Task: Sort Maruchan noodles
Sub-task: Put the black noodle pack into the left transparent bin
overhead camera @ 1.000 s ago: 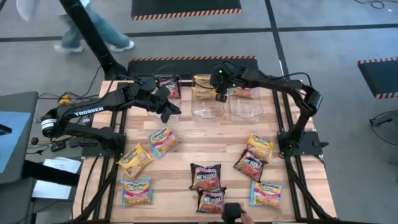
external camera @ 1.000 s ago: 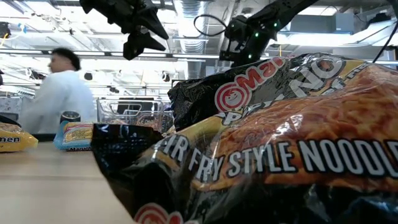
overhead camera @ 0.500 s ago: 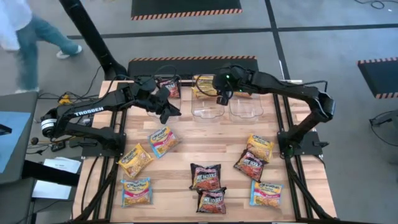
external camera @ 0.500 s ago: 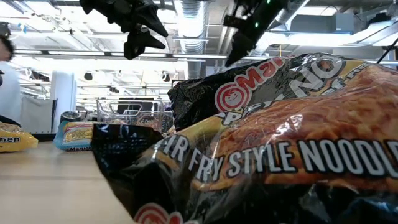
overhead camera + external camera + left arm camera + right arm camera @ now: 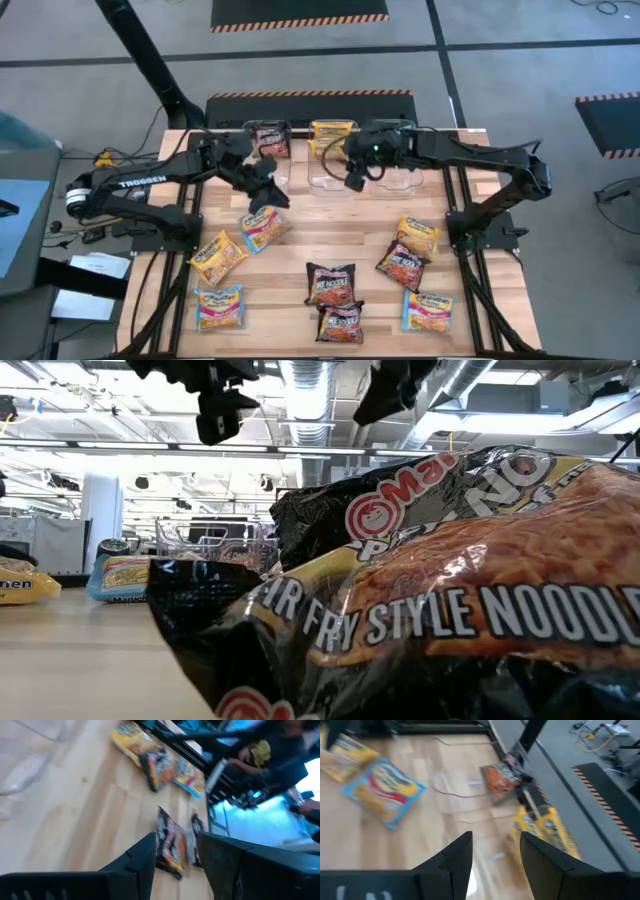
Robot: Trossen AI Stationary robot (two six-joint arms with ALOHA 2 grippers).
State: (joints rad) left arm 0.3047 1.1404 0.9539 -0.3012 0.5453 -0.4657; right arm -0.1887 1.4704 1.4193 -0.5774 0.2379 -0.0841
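**High view: sort barely begun, most packets still loose**

From above I count eight packets spread over the lower half of the table [image 5: 300, 225]. On the left lie two blue-yellow ones [image 5: 262, 226] and a yellow one, [image 5: 217, 256], [image 5: 218, 307]. At bottom centre lie two dark ones [image 5: 331, 283], [image 5: 341, 322]. On the right are a yellow one [image 5: 418, 236], a dark one [image 5: 402, 264] and a blue one [image 5: 428, 310].

Along the top edge, a dark packet [image 5: 270, 138] and two yellow packets [image 5: 331, 131] sit in the clear tubs [image 5: 330, 170]. I judge those three sorted.

The left gripper [image 5: 262, 185] hangs left of centre, fingers apart and empty in its wrist view. The right gripper [image 5: 352, 178] hangs over the tubs at upper centre, fingers also spread, holding nothing.
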